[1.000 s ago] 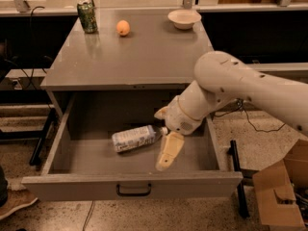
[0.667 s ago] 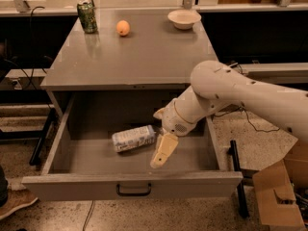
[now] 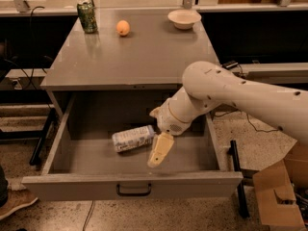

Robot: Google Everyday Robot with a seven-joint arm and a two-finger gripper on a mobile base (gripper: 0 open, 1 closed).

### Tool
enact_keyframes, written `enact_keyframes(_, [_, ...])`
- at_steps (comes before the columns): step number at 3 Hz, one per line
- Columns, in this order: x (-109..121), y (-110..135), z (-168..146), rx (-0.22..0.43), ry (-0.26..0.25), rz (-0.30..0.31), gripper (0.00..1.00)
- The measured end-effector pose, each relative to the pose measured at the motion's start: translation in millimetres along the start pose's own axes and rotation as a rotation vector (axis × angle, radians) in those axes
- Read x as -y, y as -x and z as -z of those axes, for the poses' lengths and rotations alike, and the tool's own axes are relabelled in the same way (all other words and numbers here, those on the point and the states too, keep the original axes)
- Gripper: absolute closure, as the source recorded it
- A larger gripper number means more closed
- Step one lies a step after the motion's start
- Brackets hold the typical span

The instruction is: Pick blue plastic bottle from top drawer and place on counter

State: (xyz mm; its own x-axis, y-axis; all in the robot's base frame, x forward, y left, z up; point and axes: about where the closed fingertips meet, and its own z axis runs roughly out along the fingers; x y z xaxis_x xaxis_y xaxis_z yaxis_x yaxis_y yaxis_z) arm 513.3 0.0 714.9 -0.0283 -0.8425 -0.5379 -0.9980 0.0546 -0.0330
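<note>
The top drawer (image 3: 57, 143) stands open. In it, left of centre, the blue plastic bottle (image 3: 132, 139) lies on its side on the drawer floor, not yet lifted. At the bottle's right end the tool (image 3: 158, 131) is down inside the drawer, its 2 fingers spread apart and gripping nothing. By my reading, the reach is still under way, while the grasp, the lift and the placing on the desk (image 3: 144, 57) remain. Counts: 1 bottle and 1 open drawer. On the desk are 1 green can (image 3: 87, 17), 1 orange fruit (image 3: 123, 28) and 1 bowl (image 3: 184, 19).
</note>
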Motion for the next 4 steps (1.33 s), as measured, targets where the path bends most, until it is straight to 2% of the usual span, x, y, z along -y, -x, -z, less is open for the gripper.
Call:
enact_keyframes(1, [21,4,-14,-0.021,-0.023,0.048,0.00])
enact_keyframes(2, [38,4,-28,-0.048,-0.044,0.063,0.00])
enact_keyframes(4, [50,-2,-69,-0.159,-0.050,0.079,0.00])
